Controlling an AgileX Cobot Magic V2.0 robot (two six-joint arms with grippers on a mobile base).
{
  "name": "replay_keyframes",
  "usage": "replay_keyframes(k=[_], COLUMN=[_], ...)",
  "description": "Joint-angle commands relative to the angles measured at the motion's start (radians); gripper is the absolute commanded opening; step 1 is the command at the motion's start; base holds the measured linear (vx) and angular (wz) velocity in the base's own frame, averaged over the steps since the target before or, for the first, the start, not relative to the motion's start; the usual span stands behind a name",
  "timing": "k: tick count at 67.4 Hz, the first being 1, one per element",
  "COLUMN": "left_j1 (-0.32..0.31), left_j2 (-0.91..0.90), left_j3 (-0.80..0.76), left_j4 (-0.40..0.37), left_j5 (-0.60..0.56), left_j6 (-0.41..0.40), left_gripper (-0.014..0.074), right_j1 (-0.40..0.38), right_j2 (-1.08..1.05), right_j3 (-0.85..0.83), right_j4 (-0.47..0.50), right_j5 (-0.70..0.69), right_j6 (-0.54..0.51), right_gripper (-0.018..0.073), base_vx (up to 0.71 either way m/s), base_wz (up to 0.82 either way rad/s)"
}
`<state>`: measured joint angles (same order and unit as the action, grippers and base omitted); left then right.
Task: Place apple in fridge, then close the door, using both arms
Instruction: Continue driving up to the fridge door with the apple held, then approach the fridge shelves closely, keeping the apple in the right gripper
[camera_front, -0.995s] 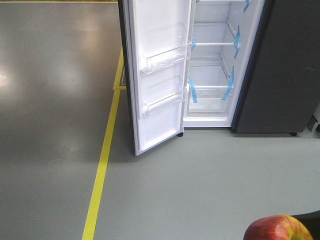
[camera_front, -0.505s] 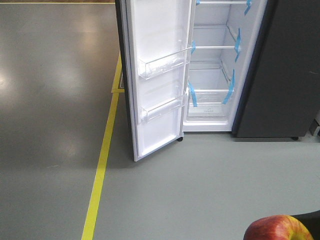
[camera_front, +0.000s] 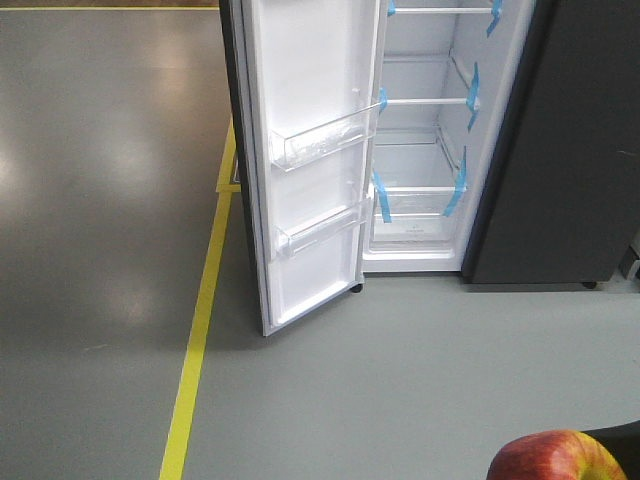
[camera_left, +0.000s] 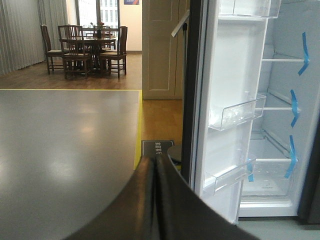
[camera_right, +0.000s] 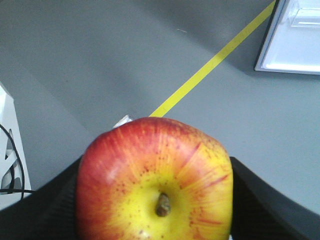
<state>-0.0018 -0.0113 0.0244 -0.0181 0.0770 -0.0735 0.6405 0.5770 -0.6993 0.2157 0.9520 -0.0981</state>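
The red and yellow-green apple (camera_right: 155, 182) fills the lower half of the right wrist view, stem dimple facing the camera, clamped between the black fingers (camera_right: 255, 200) of my right gripper (camera_right: 156, 200). The apple (camera_front: 555, 455) also peeks in at the front view's bottom right corner. The dark grey fridge (camera_front: 560, 150) stands open ahead, its white interior with glass shelves and blue tape showing. Its door (camera_front: 310, 160) is swung wide to the left, white inside with clear bins. My left gripper (camera_left: 156, 167) is shut, its fingers pressed together, left of the door (camera_left: 230, 100).
A yellow floor line (camera_front: 205, 300) runs toward the fridge's left side across the grey floor. Behind the door in the left wrist view lie a wood floor, a dark floor sign (camera_left: 156, 147) and a dining table with chairs (camera_left: 90, 47).
The fridge and its door have grown slightly larger and shifted left and down in the front view, so the base has rolled closer. The apple stays gripped in the same spot.
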Motion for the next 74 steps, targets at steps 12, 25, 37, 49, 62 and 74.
replay_keyframes(k=[12, 25, 37, 49, 62, 74], left_j1=[0.003, 0.003, 0.003, 0.003, 0.003, 0.003], left_j2=[-0.016, -0.016, -0.016, -0.016, -0.016, -0.016], left_j3=[0.029, 0.029, 0.029, 0.029, 0.029, 0.029], left_j4=[-0.009, -0.009, -0.009, -0.009, -0.009, -0.009], left_j5=[-0.077, -0.077, -0.077, -0.077, -0.077, -0.077], left_j6=[-0.002, -0.002, -0.002, -0.002, -0.002, -0.002], left_gripper=[-0.0005, -0.0005, -0.0005, -0.0005, -0.0005, -0.0005], right_j1=[0.001, 0.001, 0.001, 0.001, 0.001, 0.001], right_j2=[0.0, 0.0, 0.0, 0.0, 0.0, 0.0], right_j3=[-0.028, -0.028, -0.028, -0.028, -0.028, -0.028], right_j4=[0.015, 0.015, 0.015, 0.015, 0.015, 0.015], right_j5=[-0.066, -0.065, -0.066, -0.066, -0.066, -0.066], right_j6=[-0.007, -0.007, -0.007, -0.007, -0.007, -0.007], right_gripper=[0.0169, 0.0169, 0.0169, 0.0169, 0.0169, 0.0169], base_vx=[0.1, 0.1, 0.1, 0.09, 0.09, 0.1], base_wz=[-0.03, -0.01, -0.01, -0.01, 0.01, 0.05])
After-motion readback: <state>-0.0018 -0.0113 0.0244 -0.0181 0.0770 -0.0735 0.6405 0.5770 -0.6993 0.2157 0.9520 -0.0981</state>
